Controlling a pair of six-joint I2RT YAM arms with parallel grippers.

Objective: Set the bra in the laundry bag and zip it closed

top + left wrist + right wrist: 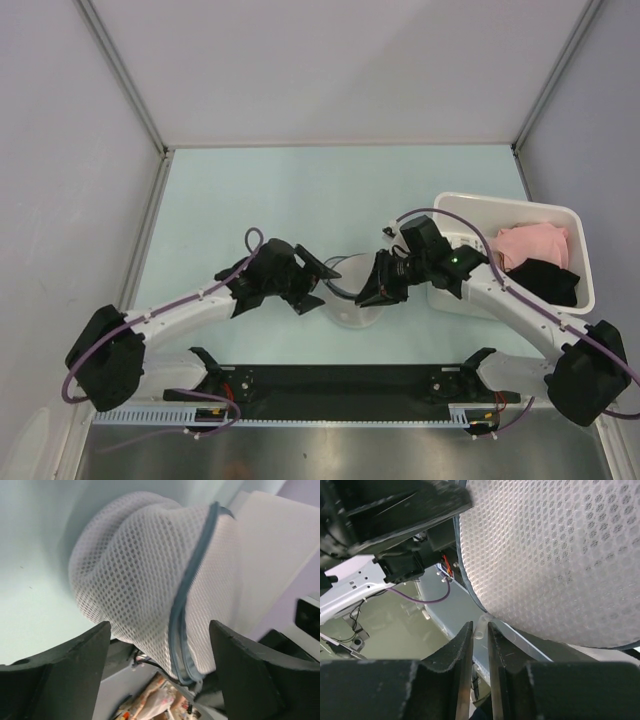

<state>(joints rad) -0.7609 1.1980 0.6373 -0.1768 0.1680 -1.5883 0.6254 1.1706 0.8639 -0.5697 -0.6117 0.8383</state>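
The laundry bag (352,306), a round white mesh pouch with a blue-grey zipper rim (186,587), sits between my two grippers at the table's middle. My left gripper (321,283) (160,630) is open wide, and the bag's (140,565) lower end reaches in between its fingers. My right gripper (379,294) (480,625) stands at the bag's right side. Its jaws are open by a narrow gap, and the clear zipper pull (479,631) hangs between them. The bra is hidden from every view.
A white rectangular bin (470,205) stands at the right, close behind the right arm. It holds a pink garment (533,245) and a black garment (548,278). A black base strip (340,385) runs along the near edge. Grey walls close in the table.
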